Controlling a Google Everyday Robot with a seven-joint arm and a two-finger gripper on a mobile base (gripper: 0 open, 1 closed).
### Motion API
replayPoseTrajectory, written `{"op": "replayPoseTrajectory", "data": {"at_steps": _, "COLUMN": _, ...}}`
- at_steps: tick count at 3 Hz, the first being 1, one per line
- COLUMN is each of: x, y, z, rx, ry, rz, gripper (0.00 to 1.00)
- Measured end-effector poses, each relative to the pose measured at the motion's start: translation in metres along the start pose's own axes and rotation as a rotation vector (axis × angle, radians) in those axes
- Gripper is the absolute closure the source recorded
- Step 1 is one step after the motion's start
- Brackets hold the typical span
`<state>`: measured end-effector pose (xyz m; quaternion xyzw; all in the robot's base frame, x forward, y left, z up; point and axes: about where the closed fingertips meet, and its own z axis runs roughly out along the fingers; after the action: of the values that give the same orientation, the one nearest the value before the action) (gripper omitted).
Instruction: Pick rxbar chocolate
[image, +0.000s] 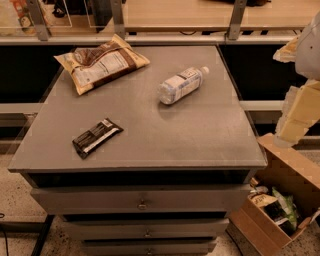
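Observation:
The rxbar chocolate (97, 137) is a small flat dark bar with a white stripe of lettering. It lies at an angle on the front left of the grey cabinet top (200, 135). My gripper (296, 112) is a pale, blocky shape at the right edge of the view. It hangs beyond the cabinet's right side, far from the bar, with nothing visibly in it.
A large tan-and-brown snack bag (101, 62) lies at the back left. A clear plastic bottle (181, 85) with a white label lies on its side at the back middle. An open cardboard box (275, 210) with packets stands on the floor at the right. Drawers are below the top.

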<state>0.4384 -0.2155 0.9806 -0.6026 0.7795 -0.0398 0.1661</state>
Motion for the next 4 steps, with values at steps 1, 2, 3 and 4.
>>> {"op": "replayPoseTrajectory", "data": {"at_steps": 1, "x": 0.0, "y": 0.0, "z": 0.0, "rx": 0.0, "ry": 0.0, "rz": 0.0, "gripper": 0.0}}
{"op": "replayPoseTrajectory", "data": {"at_steps": 2, "x": -0.024, "y": -0.006, "z": 0.008, "rx": 0.011, "ry": 0.004, "rz": -0.067, "gripper": 0.0}}
{"op": "replayPoseTrajectory", "data": {"at_steps": 3, "x": -0.07, "y": -0.013, "z": 0.021, "rx": 0.028, "ry": 0.028, "rz": -0.203, "gripper": 0.0}}
{"op": "replayPoseTrajectory", "data": {"at_steps": 4, "x": -0.119, "y": -0.016, "z": 0.04, "rx": 0.034, "ry": 0.053, "rz": -0.351, "gripper": 0.0}}
